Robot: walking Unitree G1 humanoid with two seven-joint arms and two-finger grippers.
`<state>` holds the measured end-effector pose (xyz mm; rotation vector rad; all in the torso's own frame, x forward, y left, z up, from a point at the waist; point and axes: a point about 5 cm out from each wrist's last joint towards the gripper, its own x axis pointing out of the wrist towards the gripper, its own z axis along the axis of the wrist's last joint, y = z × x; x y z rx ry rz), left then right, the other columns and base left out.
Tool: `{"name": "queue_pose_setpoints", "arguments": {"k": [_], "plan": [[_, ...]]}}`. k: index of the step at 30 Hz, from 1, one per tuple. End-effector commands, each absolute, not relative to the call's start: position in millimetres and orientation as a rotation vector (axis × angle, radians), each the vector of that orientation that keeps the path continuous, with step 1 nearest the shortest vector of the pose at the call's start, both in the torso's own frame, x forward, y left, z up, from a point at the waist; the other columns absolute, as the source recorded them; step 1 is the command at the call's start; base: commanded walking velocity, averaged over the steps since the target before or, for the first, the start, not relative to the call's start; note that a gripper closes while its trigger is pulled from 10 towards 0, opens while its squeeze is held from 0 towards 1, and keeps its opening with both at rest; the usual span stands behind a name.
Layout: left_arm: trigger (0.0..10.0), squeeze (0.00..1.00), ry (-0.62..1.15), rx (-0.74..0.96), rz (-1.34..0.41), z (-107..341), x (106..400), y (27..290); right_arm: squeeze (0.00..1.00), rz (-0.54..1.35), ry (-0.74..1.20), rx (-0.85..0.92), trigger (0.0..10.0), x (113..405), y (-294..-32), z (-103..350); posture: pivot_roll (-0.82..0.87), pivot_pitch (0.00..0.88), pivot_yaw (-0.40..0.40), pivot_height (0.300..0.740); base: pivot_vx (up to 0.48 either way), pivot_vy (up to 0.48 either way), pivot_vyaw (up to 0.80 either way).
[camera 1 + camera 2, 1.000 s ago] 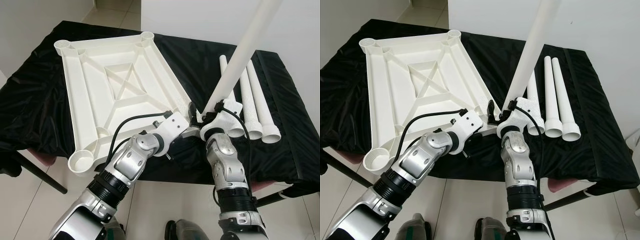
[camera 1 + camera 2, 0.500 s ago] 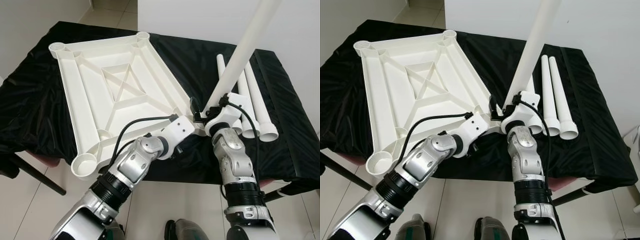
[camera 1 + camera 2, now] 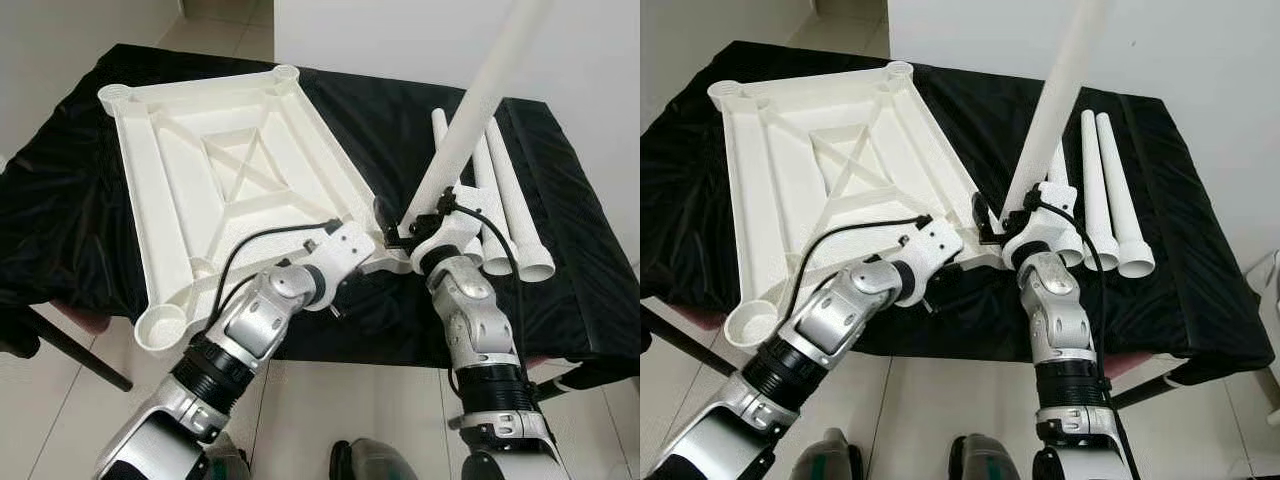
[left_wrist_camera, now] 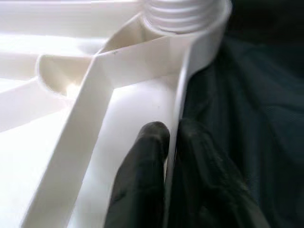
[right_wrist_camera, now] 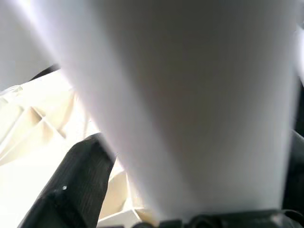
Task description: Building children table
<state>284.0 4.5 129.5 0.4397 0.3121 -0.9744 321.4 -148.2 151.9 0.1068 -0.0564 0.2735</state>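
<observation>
One black-draped bench [image 3: 90, 190] carries the upturned white tabletop [image 3: 220, 180], three spare legs [image 3: 505, 205] lying to its right. Left fingers [image 4: 142, 175] pinch its near rim; right fingers [image 5: 78, 183] stand open around a tilted leg [image 3: 470, 120] at the near-right corner socket.

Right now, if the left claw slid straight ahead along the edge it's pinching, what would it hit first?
The left claw is shut on the rim of the white tabletop. Straight ahead along that rim sits the threaded corner socket; it would likely first meet the cross rib just before that, though depth is hard to judge.
</observation>
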Motion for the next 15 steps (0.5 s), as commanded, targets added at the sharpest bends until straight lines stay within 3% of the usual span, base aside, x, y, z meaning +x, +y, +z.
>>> {"name": "queue_pose_setpoints", "arguments": {"k": [1, 2, 3, 8, 15], "plan": [[0.0, 0.0, 0.364, 0.419, -1.122, 122, 270, -5, 0.0, 0.321, -0.065, 0.111, 10.0, 321, -145, 156, -0.06, 0.026, -0.04, 0.74, 0.0, 0.0, 0.0], [0.0, 0.0, 0.367, 0.427, -1.131, 121, 270, -5, 0.0, 0.373, -0.062, 0.108, 10.0, 320, -147, 155, -0.06, 0.026, -0.037, 0.74, 0.0, 0.0, 0.0], [10.0, 0.0, 0.374, 0.431, -1.122, 120, 271, -4, 0.0, 0.416, -0.054, 0.097, 10.0, 319, -149, 154, -0.06, 0.027, -0.039, 0.74, 0.0, 0.0, 0.0], [10.0, 0.0, 0.367, 0.443, -1.12, 121, 273, -4, 0.0, 0.533, -0.036, 0.037, 10.0, 320, -159, 150, -0.06, 0.027, -0.038, 0.74, 0.0, 0.0, 0.0], [10.0, 0.0, 0.369, 0.449, -1.113, 121, 273, -3, 0.0, 0.539, -0.022, 0.007, 10.0, 329, -174, 151, -0.05, 0.025, -0.041, 0.74, 0.0, 0.0, 0.0]]}}
